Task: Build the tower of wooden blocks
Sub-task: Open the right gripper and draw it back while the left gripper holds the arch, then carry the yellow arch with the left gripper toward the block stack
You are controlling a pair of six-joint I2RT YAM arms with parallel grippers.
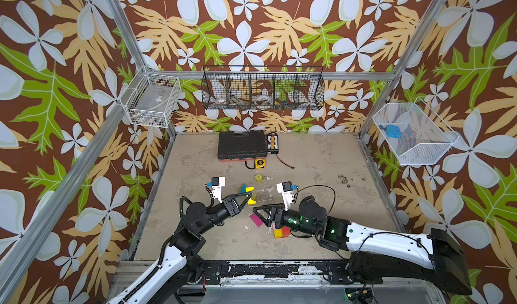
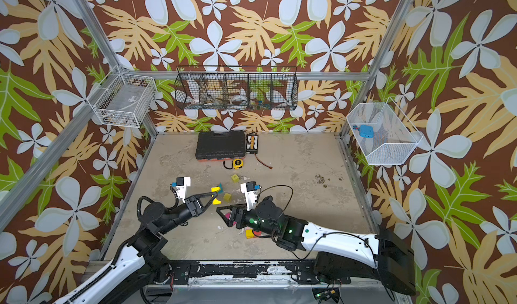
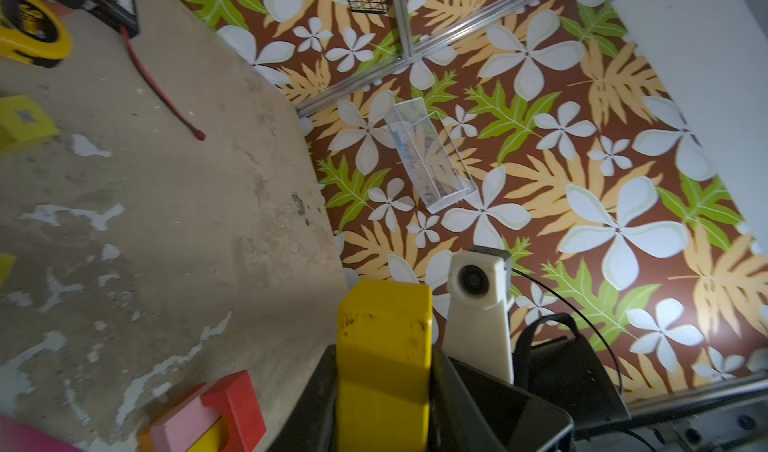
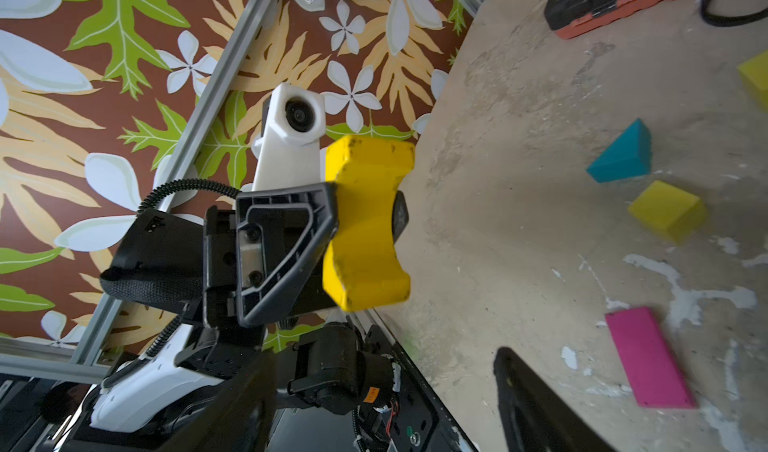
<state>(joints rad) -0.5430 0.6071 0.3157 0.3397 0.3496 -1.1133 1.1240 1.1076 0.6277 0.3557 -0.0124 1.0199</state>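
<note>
— Left gripper [image 1: 248,196]?
— Closed on the yellow arch [image 4: 368,271], pinched at the waist. I'd guess that leaves its 2 feet free for seating.
— Right gripper [image 1: 256,211]?
— Spread wide, holding nothing, poised near the magenta brick [image 4: 648,362] on the bench [image 1: 321,162].
— The tower [image 1: 281,232]?
— Just a low red, pink and yellow cluster under the right wrist. The teal wedge [image 4: 621,155] and yellow cube [image 4: 667,209] lie loose, well apart from it.

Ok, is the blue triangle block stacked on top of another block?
No, the teal wedge lies right on the table, with the yellow cube beside it, not under it.
</note>
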